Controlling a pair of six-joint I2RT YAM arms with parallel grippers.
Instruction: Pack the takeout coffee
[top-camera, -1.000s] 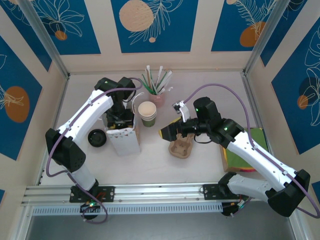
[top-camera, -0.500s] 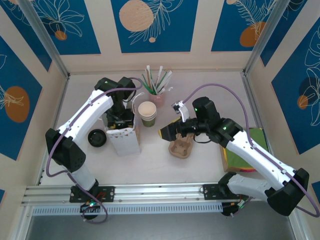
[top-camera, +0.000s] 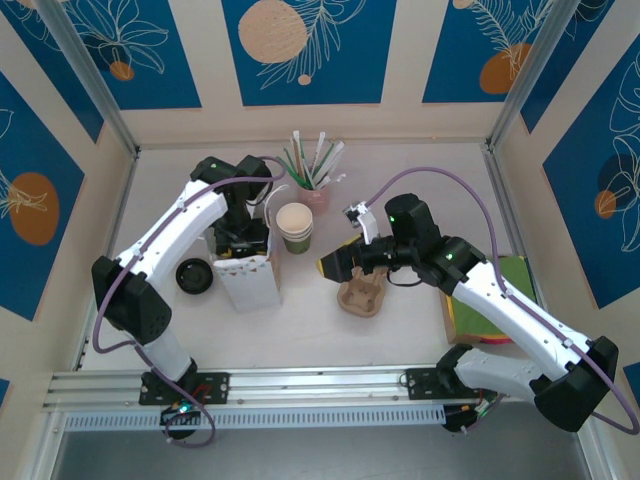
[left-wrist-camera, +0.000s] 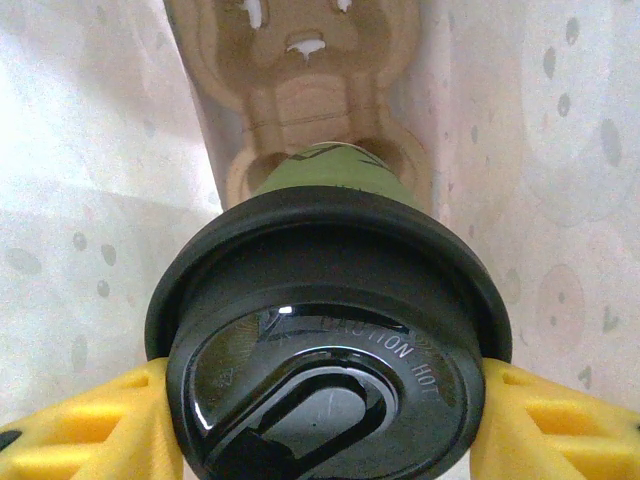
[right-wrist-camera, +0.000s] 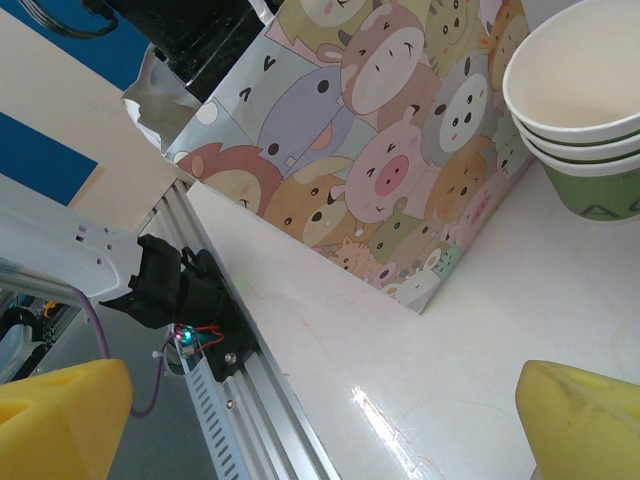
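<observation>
One loose black lid (top-camera: 194, 277) lies on the bench (top-camera: 330, 330) at left. Beside it, the left tool (left-wrist-camera: 320, 430) reaches into the single paper bag (top-camera: 248, 282) (printed with cartoon animals). Its yellow fingers (left-wrist-camera: 80, 430) are partway closed on the one takeout coffee (left-wrist-camera: 320, 260), which is over a cardboard carrier (left-wrist-camera: 300, 60). Further right are three stacked lidless cups (top-camera: 295, 228) and a second carrier (top-camera: 362, 296). Near that carrier the right tool (right-wrist-camera: 325, 420) is spread wide, holding nothing.

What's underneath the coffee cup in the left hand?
A brown pulp carrier lies beneath the coffee cup. The black lid hides the cup's base, so seating cannot be judged.
</observation>
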